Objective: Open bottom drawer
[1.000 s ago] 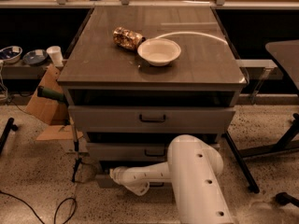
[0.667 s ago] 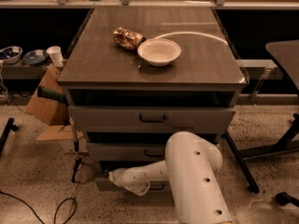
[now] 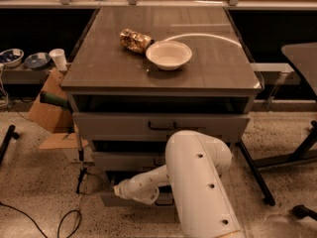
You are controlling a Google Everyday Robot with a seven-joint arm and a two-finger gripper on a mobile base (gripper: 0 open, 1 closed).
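Observation:
The grey cabinet (image 3: 163, 78) has three drawer fronts. The bottom drawer (image 3: 110, 199) is the lowest one, just above the floor, and its front stands a little forward of the drawer above. Only its left end shows past my white arm (image 3: 198, 182). My forearm (image 3: 136, 187) reaches left and down across that front. The gripper (image 3: 159, 200) sits low at the left end of the bottom drawer, its tip pointing left, in plain view.
A white bowl (image 3: 168, 54) and a crumpled snack bag (image 3: 134, 39) lie on the cabinet top. Cardboard boxes (image 3: 47, 115) and cables (image 3: 69, 222) are on the floor at left. A black table leg (image 3: 255, 175) runs along the right.
My arm has shifted slightly left and toward the camera. The bottom drawer front looks a touch further out than before.

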